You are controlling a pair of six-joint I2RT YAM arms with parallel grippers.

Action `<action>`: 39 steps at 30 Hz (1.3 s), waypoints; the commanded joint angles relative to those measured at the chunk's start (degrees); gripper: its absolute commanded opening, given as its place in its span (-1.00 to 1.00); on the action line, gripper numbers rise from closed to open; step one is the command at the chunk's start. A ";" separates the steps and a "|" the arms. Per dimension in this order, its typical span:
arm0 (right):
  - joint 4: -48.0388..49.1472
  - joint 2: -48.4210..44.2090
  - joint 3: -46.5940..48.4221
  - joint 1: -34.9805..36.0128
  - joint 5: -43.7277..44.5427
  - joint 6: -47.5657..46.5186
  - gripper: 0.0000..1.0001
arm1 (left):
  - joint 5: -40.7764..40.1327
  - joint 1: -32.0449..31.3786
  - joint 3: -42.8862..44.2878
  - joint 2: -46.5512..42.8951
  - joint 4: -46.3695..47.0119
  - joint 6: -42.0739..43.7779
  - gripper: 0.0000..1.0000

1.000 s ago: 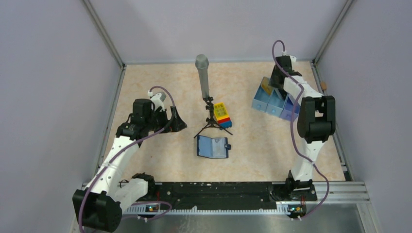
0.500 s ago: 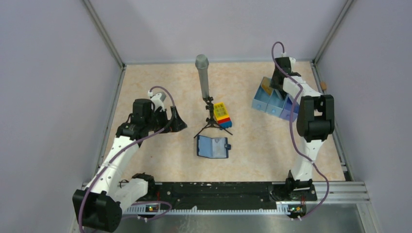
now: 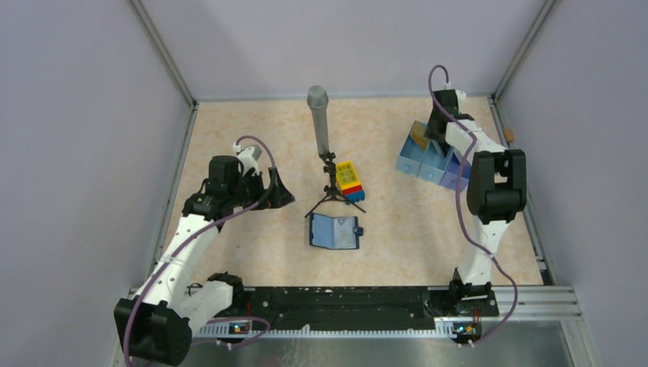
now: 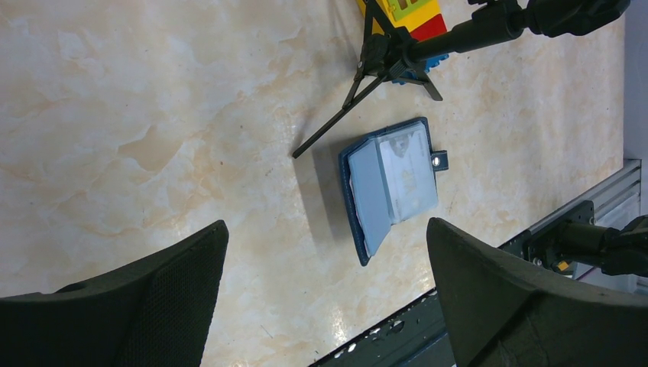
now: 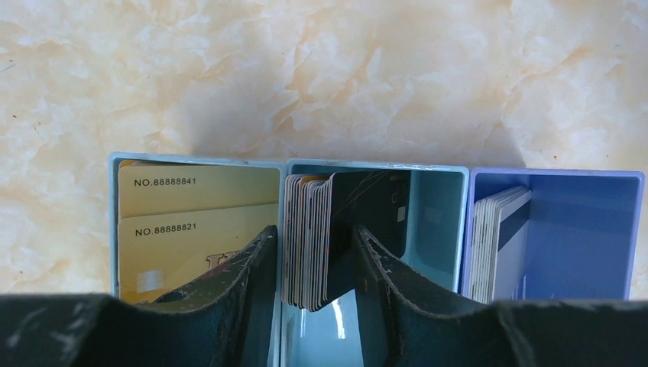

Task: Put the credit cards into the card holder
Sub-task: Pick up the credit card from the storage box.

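Credit cards (image 5: 304, 206) are standing on edge in the middle compartment of the pale blue tray (image 5: 374, 166); right gripper (image 5: 315, 237) is straddling them, one finger at their 9 o'clock, the other at 3 o'clock by the dark card (image 5: 378, 202); whether the jaws are pinching yet, cannot tell. Gold cards (image 5: 199, 214) are sitting at 9 o'clock, pale cards (image 5: 497, 237) at 3 o'clock.

Judgement: pulling a card is the step in hand; best going for few cards, lifting straight up clear of the dividers.

Left gripper (image 4: 327, 228) is hanging wide open, holding nothing; card holder (image 3: 334, 231) is lying open mid-table, at 8 o'clock from the tray, well apart.

Card bottoms and finger contact are being hidden by the fingers; holder slots are reading too small to judge.
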 commanded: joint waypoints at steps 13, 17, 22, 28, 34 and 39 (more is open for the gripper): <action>3.12 -4.60 1.76 -0.10 -2.54 1.70 -0.41 | 0.82 0.35 -0.38 -1.23 1.55 0.63 0.97; 2.88 -4.26 1.60 -0.09 -2.38 1.56 -0.57 | 0.87 0.35 -0.39 -1.21 1.55 0.63 0.97; 2.28 -5.35 1.00 -0.04 -0.71 1.47 -0.76 | 0.87 0.35 -0.33 -1.32 1.55 0.61 0.98; 1.90 -7.08 0.67 -0.05 0.98 0.85 -1.00 | 0.93 0.35 -0.38 -1.32 1.64 0.62 0.97; -2.19 -10.02 0.23 -0.01 5.71 0.20 -1.00 | 0.95 0.35 -0.37 -1.40 1.64 0.72 0.97; -6.55 -14.98 -2.64 -0.07 10.09 -0.78 -1.00 | 1.08 0.35 -0.63 -1.92 1.64 0.98 0.97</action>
